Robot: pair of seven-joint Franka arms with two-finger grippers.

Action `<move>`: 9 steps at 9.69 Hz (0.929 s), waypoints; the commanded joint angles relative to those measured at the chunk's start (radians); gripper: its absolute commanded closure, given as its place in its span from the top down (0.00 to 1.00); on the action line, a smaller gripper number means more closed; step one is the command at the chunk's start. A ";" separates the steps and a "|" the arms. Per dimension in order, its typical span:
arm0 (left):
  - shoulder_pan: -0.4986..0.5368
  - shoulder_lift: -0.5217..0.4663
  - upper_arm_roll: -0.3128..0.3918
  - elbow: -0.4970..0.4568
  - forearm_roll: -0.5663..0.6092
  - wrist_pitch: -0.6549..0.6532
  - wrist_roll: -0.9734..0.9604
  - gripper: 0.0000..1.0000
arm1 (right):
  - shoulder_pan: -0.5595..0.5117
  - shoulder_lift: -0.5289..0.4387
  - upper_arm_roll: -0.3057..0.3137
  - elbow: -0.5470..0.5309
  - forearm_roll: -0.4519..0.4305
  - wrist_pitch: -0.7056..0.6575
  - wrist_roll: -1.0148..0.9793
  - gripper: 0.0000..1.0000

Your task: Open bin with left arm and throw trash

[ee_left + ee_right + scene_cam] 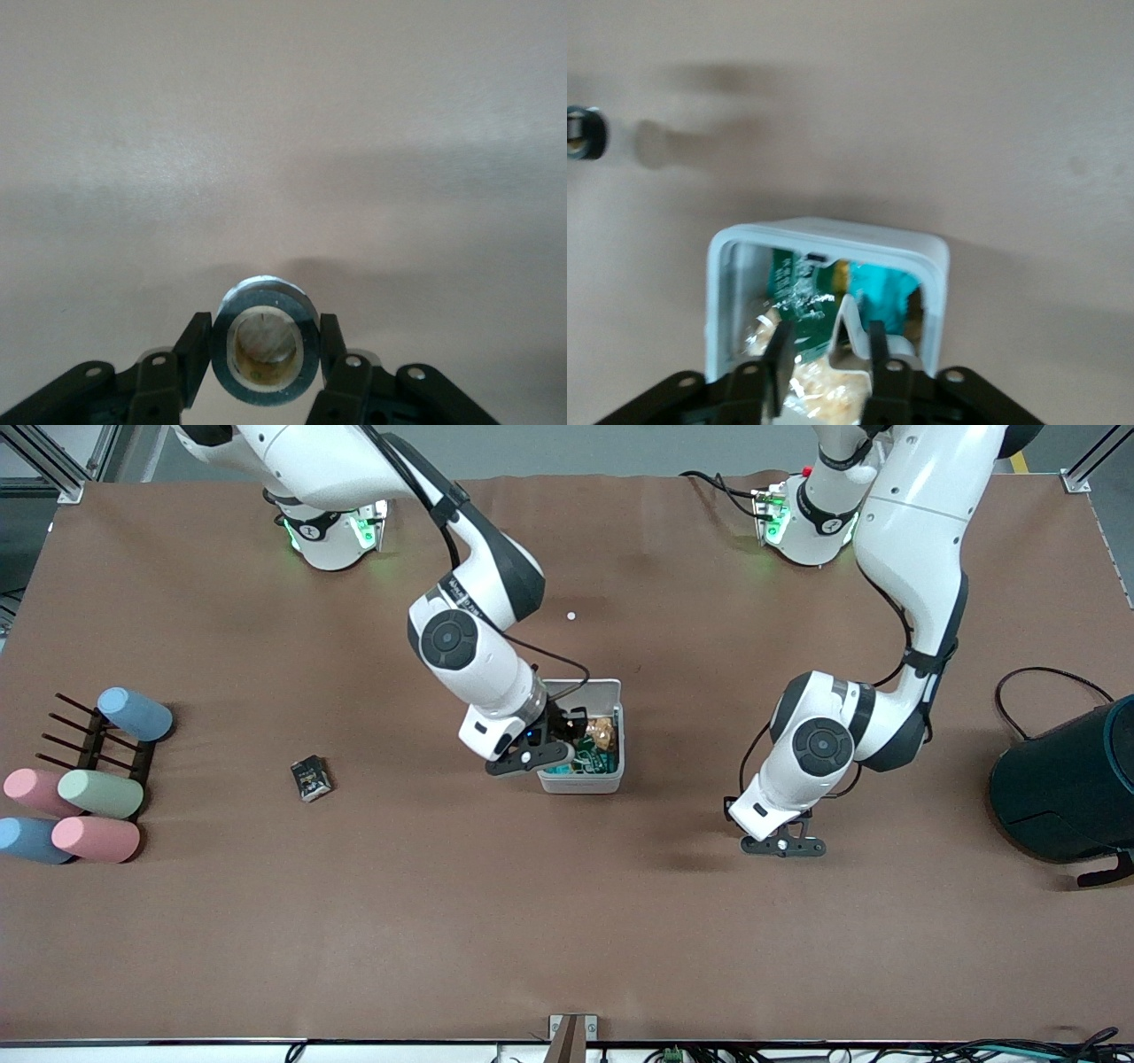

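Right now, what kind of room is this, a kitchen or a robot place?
Probably a robot lab. Two white robot arms stand bolted to a big brown table, metal framing rims it, and cables trail across. No stove or sink shows.

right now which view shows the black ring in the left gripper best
The left wrist view: the black ring fills the space between the left gripper's fingers, pale centre showing. The right wrist view shows it small at the edge. In the front view the left gripper hides it.
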 commanded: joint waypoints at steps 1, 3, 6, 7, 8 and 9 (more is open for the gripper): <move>0.000 -0.015 -0.021 0.051 0.007 -0.072 -0.006 0.09 | -0.077 -0.006 0.010 0.010 0.002 -0.076 -0.094 0.94; 0.000 -0.015 -0.067 0.119 -0.068 -0.137 -0.032 0.09 | -0.179 -0.010 0.008 0.005 0.001 -0.190 -0.349 0.94; -0.089 -0.009 -0.094 0.262 -0.160 -0.259 -0.253 0.09 | -0.299 -0.019 0.001 -0.049 -0.071 -0.229 -0.580 0.94; -0.130 -0.006 -0.096 0.277 -0.183 -0.259 -0.305 0.09 | -0.324 -0.020 0.001 -0.093 -0.153 -0.232 -0.584 0.94; -0.164 -0.006 -0.097 0.297 -0.190 -0.257 -0.372 0.09 | -0.348 -0.037 0.001 -0.149 -0.209 -0.231 -0.582 0.94; -0.193 -0.001 -0.098 0.321 -0.193 -0.257 -0.417 0.09 | -0.365 -0.058 -0.001 -0.193 -0.240 -0.231 -0.582 0.94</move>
